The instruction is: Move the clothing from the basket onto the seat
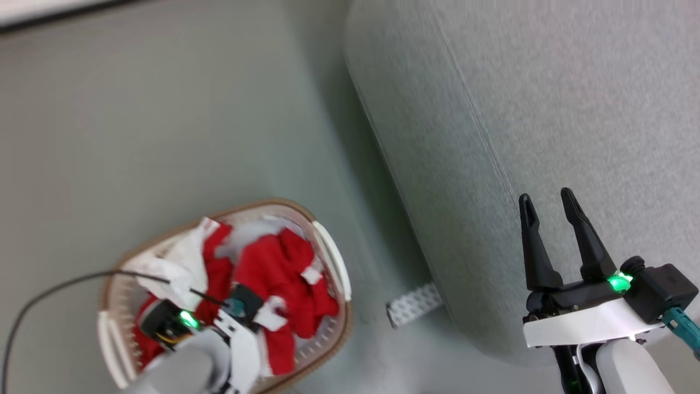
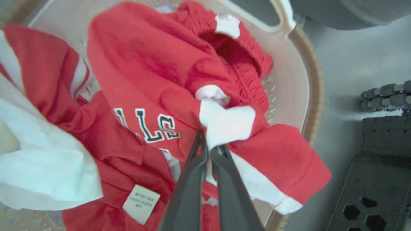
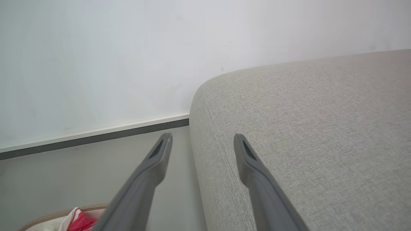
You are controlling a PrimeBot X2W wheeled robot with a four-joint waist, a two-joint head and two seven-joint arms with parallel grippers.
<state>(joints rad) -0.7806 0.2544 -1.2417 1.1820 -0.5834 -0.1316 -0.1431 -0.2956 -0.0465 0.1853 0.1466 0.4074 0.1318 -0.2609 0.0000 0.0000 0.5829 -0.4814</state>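
The clothing [image 1: 279,268], red with white trim, lies heaped in the oval cream basket [image 1: 262,203] on the floor at lower left. My left arm reaches down into it. In the left wrist view my left gripper [image 2: 210,146] is shut on a white-trimmed fold of a red garment [image 2: 154,64] with lettering, inside the basket [image 2: 313,80]. My right gripper [image 1: 545,195] hangs open and empty over the edge of the light-grey seat [image 1: 547,109]. The right wrist view shows the right gripper [image 3: 203,137] at the seat [image 3: 305,128] corner, with the basket [image 3: 64,213] and clothing [image 3: 82,221] at bottom left.
White cloth [image 1: 175,257] lies at the basket's left side. A black cable [image 1: 54,287] loops across the floor toward my left wrist. A patterned strip [image 1: 413,305] sticks out under the seat. A white wall with a dark skirting [image 3: 96,136] stands behind. My dark base [image 2: 379,166] sits beside the basket.
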